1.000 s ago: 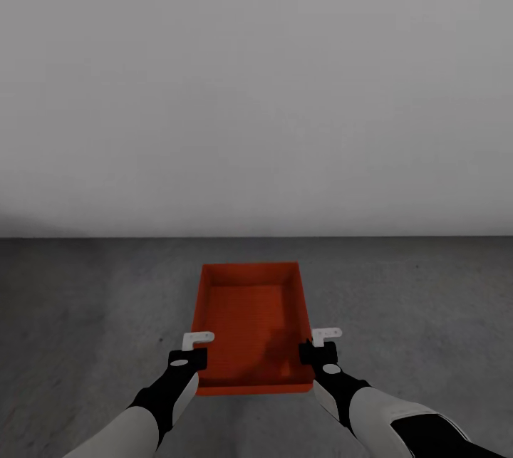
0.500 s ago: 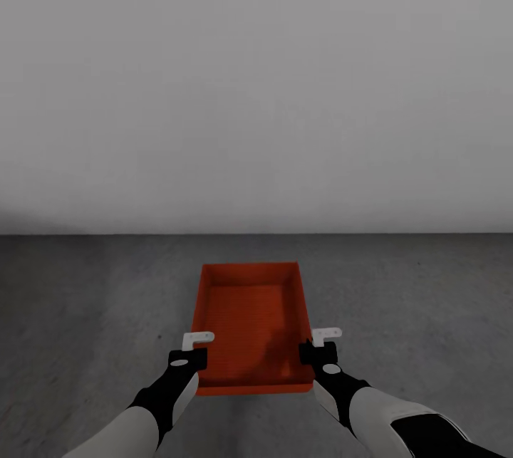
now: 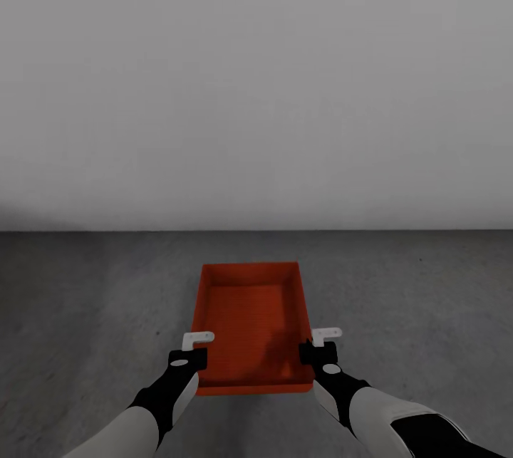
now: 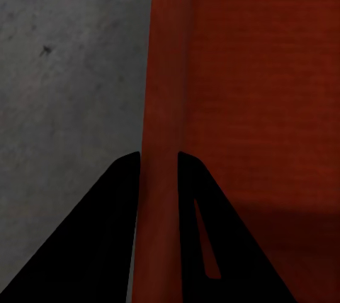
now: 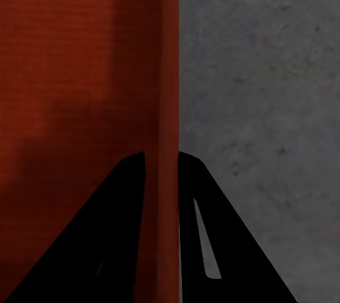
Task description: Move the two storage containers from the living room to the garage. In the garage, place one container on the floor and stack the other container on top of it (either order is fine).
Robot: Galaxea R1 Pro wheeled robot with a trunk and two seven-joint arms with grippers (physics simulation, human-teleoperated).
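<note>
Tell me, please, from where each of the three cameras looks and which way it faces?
Head view: from the head, forward and down at the storage container, concrete floor and wall; both forearms show.
Left wrist view: along the left hand, its fingers astride the container's wall.
Right wrist view: along the right hand, likewise.
All share the container and floor.

The storage container (image 3: 251, 315) I hold looks like matt red-orange plastic, its flat bottom faintly ribbed with fine lines. My left gripper (image 4: 157, 168) and my right gripper (image 5: 161, 168) have smooth, flat-black fingers. The floor (image 3: 427, 315) is rough, mottled grey concrete. The wall (image 3: 256, 87) is plain, smooth, matt white-grey.
</note>
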